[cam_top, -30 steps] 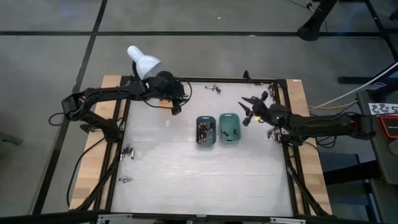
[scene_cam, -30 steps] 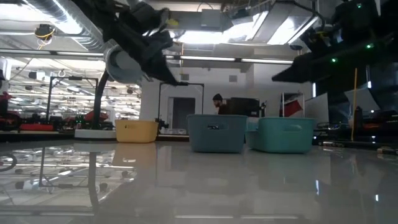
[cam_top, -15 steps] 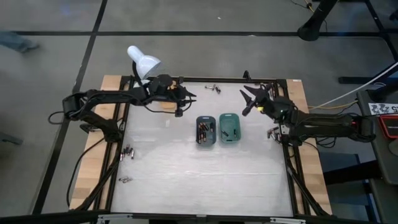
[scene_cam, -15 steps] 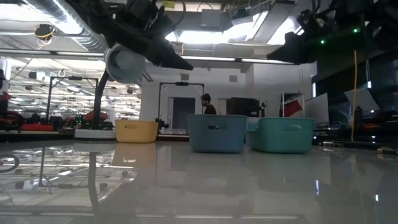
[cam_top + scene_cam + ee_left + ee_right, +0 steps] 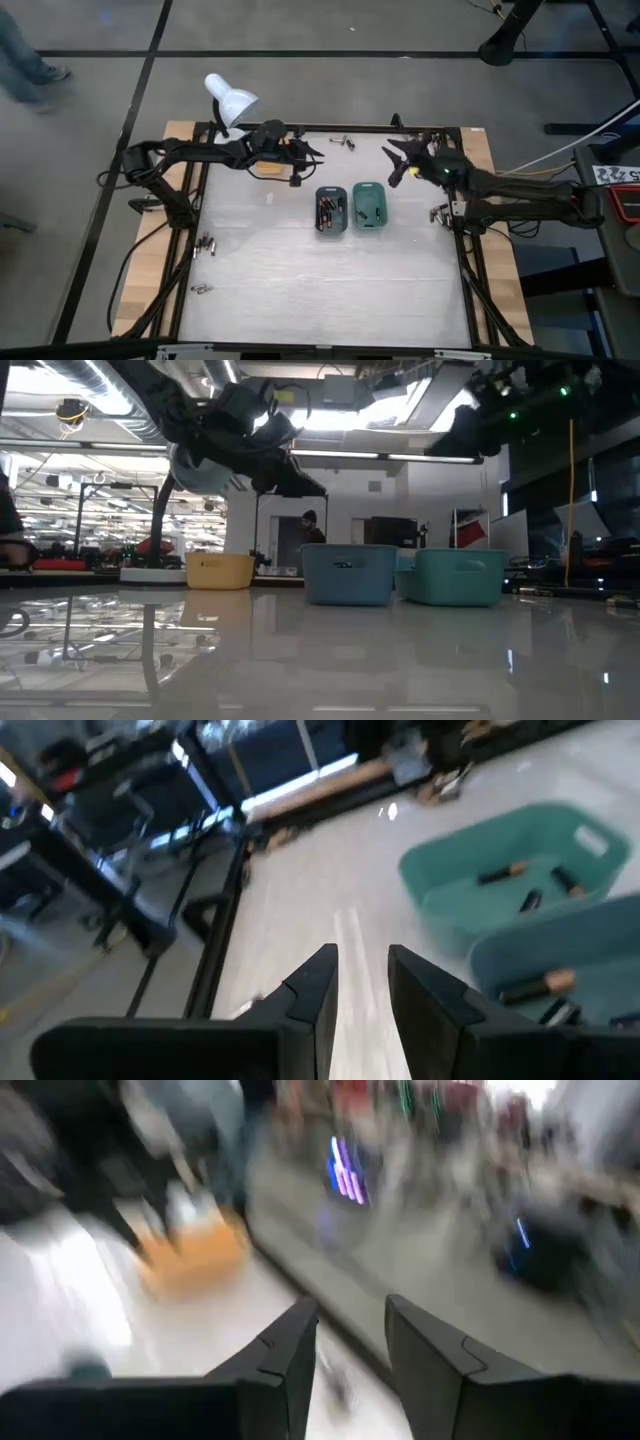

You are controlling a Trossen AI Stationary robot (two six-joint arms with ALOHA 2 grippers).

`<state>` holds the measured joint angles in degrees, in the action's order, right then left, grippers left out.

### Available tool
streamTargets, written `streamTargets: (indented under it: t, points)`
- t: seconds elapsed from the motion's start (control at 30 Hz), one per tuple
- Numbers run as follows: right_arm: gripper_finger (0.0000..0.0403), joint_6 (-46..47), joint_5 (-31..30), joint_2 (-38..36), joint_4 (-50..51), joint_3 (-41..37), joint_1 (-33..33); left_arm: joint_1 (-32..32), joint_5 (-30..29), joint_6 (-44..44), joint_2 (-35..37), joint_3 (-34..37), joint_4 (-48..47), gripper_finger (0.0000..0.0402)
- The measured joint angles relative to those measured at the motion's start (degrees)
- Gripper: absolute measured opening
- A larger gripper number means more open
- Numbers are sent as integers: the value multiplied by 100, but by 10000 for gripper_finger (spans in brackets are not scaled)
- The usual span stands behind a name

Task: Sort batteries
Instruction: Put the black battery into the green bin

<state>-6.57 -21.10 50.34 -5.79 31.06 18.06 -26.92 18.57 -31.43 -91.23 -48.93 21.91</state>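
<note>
Several batteries lie in the dark teal tray (image 5: 331, 211) and a few in the green tray (image 5: 368, 204) beside it at mid-table; in the left wrist view the green tray (image 5: 520, 880) holds a few batteries (image 5: 500, 873). Loose batteries lie at the far edge (image 5: 343, 140), at the left edge (image 5: 206, 243) and at the right edge (image 5: 438, 212). The orange tray (image 5: 220, 570) stands far left, partly under my left arm. My left gripper (image 5: 315, 152) (image 5: 362, 960) hovers open above the table, left of the trays. My right gripper (image 5: 393, 163) (image 5: 350, 1315) hovers open to their far right.
A white desk lamp (image 5: 232, 100) stands at the table's far left corner, close behind my left arm. A black frame rail (image 5: 330, 128) runs around the table. A person (image 5: 312, 525) stands far off in the room beyond the table.
My left gripper has gone toward the table's right, toward the trays, rolling about its own line. My right gripper has risen and drawn toward the far edge. Neither has changed its opening.
</note>
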Motion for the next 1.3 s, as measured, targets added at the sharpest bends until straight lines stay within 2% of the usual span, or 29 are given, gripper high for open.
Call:
streamTargets:
  t: [0.07,0.3,0.37,0.43,0.63,0.77,0.9,1.03,1.2,1.3]
  points:
    - [122,301,-103,224,1647,726,0,25,189,95,-18,0,127,81]
    - [122,1641,384,1282,6365,2791,-4,196,586,539,-36,94,161,81]
    - [127,1910,408,1537,7275,3004,-3,303,588,578,-46,188,137,81]
    - [141,1993,578,1719,7776,3011,-2,414,590,667,-51,255,129,81]
    - [231,1675,960,2245,7992,2632,-2,772,590,800,-51,260,162,81]
    - [275,1211,1637,2429,8171,2345,-2,944,583,703,-51,260,163,81]
    - [281,835,1976,2430,8211,1935,-13,981,539,679,-49,260,171,81]
    - [275,374,1958,2431,8032,1455,-11,963,525,636,-49,260,171,81]
    - [273,-91,1948,2478,7555,1492,-11,954,520,519,-49,260,151,81]
    - [272,210,2243,2516,7464,1495,52,911,505,531,-47,260,139,81]
